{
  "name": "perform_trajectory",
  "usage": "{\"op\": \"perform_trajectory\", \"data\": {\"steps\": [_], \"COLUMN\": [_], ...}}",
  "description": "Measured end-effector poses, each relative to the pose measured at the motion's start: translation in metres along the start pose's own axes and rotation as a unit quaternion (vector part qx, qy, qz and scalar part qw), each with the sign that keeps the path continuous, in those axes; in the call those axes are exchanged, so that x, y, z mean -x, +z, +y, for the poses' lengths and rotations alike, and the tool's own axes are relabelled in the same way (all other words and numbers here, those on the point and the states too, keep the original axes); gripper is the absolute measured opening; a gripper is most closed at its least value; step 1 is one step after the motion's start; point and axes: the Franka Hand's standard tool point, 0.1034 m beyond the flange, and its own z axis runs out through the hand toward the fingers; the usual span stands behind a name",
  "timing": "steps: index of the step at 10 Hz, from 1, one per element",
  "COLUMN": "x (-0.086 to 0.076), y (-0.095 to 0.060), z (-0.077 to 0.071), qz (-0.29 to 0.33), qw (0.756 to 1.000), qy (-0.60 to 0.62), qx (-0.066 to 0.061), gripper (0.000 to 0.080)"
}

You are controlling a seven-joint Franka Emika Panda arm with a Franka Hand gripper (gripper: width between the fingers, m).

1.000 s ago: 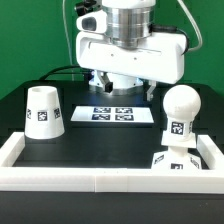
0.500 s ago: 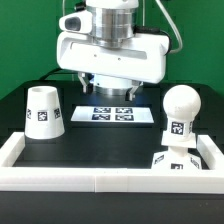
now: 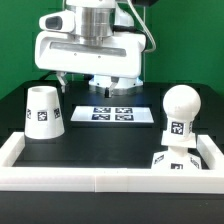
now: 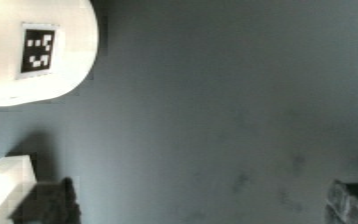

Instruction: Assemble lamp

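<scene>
Gripper [image 3: 91,84] has shifted toward the exterior view's left, now above the table, to the right of the shade [image 3: 43,110]; jaws wide, empty. Bulb [image 3: 179,114] stands on the base [image 3: 183,161], right. Wrist view shows the shade [image 4: 28,52] and a white tray wall on the black table [image 4: 229,110]. Green backdrop.

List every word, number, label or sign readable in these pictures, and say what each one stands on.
No words, brands or numbers can be read anywhere.
Shade: several black-and-white square tags, patterns only, no text.
Bulb: one such tag on its stem, no text.
Base: tags partly visible, too small to make out.
Marker board: several square tags, patterns only.
</scene>
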Motion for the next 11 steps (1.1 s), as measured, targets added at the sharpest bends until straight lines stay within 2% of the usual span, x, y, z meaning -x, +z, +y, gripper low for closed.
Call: {"op": "perform_trajectory", "data": {"steps": [1, 3, 5, 8, 11], "x": [0.000, 0.000, 0.020, 0.042, 0.046], "y": [0.001, -0.006, -0.006, -0.005, 0.004], "z": [0.008, 0.012, 0.026, 0.041, 0.047], "qz": [-0.001, 0.004, 0.000, -0.003, -0.006], "qw": [1.000, 1.000, 0.999, 1.000, 0.999], "qy": [0.000, -0.019, -0.031, -0.026, -0.042], "qx": [0.001, -0.001, -0.010, -0.016, -0.014], "gripper": [0.0698, 0.0698, 0.0698, 0.0698, 0.0698]}}
